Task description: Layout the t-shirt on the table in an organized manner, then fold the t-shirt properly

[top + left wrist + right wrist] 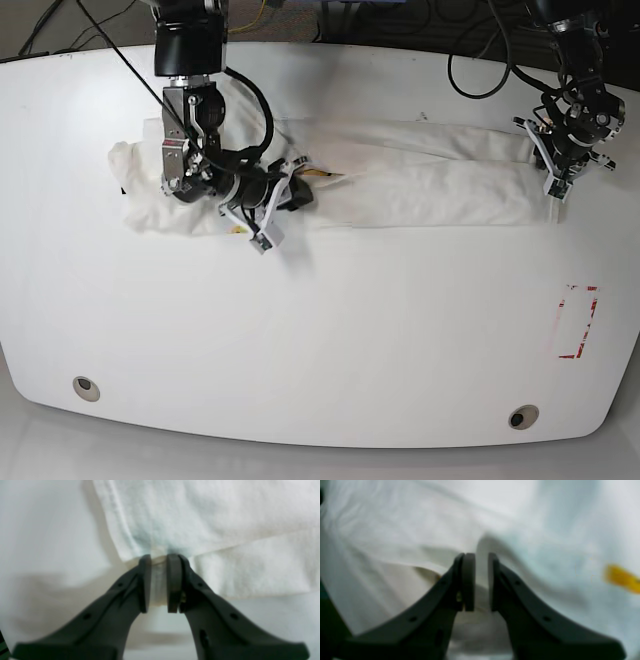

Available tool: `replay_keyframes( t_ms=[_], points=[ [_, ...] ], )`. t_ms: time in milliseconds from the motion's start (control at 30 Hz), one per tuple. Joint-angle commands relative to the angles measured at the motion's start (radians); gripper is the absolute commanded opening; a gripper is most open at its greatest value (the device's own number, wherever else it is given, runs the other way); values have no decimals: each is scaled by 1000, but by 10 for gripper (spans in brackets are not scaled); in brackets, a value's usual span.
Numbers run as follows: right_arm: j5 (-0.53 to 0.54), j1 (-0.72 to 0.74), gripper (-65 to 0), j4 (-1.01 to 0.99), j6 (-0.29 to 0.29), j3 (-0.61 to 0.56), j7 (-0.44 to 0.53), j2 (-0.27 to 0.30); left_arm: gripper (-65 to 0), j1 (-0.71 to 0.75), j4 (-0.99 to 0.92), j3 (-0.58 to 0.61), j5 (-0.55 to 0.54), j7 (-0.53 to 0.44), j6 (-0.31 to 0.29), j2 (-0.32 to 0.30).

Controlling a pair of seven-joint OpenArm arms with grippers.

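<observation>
T-shirt [420, 185]: white woven cloth, soft, matt, a fine nap and stitched hem are seen close up. Table [320, 340]: smooth white top, glossy, light is reflected. Left gripper [159, 583] and right gripper [481, 582]: dark matt plastic fingers, smooth pads.

right wrist view soft all over, yellow mark [622, 578] on the t-shirt [532, 530] smeared and cut by the frame edge, shape unreadable, left wrist view blurry too, both arms cropped at top of base view, t-shirt print hidden in folds
</observation>
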Motion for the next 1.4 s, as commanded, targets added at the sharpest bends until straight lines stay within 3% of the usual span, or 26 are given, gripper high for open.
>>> replay_keyframes(
  t_ms=[0, 233, 567, 700, 833, 1067, 1367],
  points=[
    [48, -12, -567, 60, 6, -37, -6, 43, -558, -7, 16, -2, -3, -4, -1, -9],
    [154, -53, -567, 146, 1, -97, -92, 122, -558, -9, 14, -1, -3, -4, -1, -9],
    [258, -56, -564, 214, 0, -95, -118, 227, -558, -10, 21, 1, -6, -5, -1, -12],
    [344, -55, -563, 300, -2, -94, -146, 256, -558, -27, 54, -1, -5, -1, -1, -17],
    [404, -58, -563, 378, -40, -55, -149, 267, -557, -35, 93, 1, -3, -1, -1, -19],
    [372, -81, -566, 370, -52, 83, -136, 262, -555, -38, 126, 2, -3, -1, -1, -19],
    [114, -134, -567, 362, -46, 101, -18, 276, -555, -67, 128, -7, -3, -1, -1, -19]
  ],
)
